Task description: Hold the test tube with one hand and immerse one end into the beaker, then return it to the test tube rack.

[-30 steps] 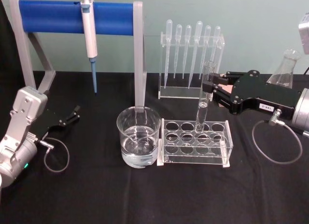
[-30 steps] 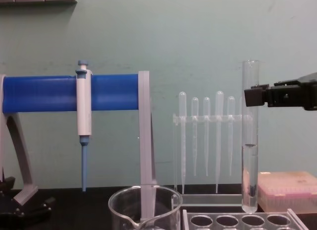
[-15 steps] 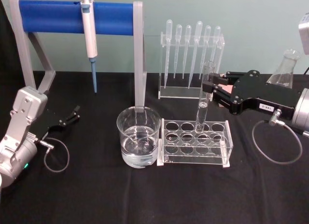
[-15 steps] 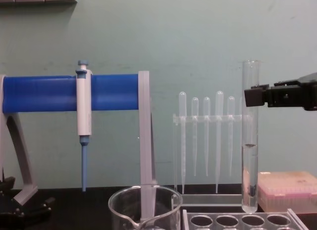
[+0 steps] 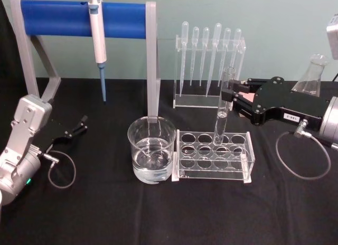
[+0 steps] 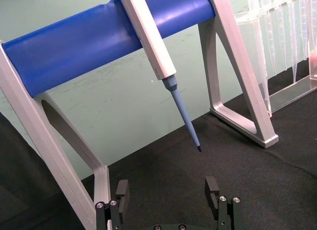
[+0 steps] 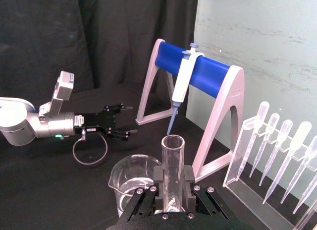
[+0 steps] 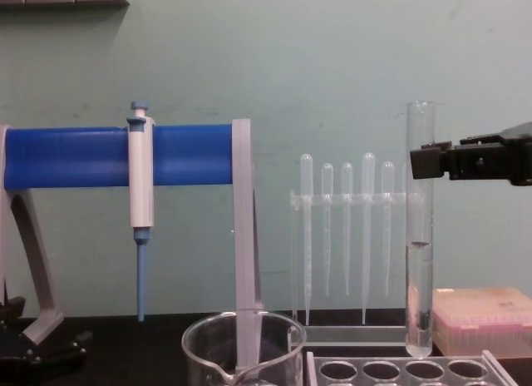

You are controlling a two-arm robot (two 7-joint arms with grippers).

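My right gripper (image 5: 228, 96) is shut on the upper part of the test tube (image 5: 224, 110), holding it upright. The tube's round bottom hangs just above the back row of holes in the clear rack (image 5: 214, 156). In the chest view the test tube (image 8: 420, 236) holds some clear liquid, and the right gripper (image 8: 421, 161) clamps it below the rim. The beaker (image 5: 152, 154), partly filled with water, stands left of the rack, touching or nearly touching it. My left gripper (image 5: 80, 124) rests open on the black cloth at the far left, with nothing between its fingers.
A white-and-blue pipettor (image 5: 97, 39) hangs on a blue-barred stand (image 5: 58, 18) behind the beaker. A clear stand of several plastic pipettes (image 5: 208, 60) is behind the rack. A conical flask (image 5: 311, 73) stands at the back right, and a pink box (image 8: 482, 319) beyond the rack.
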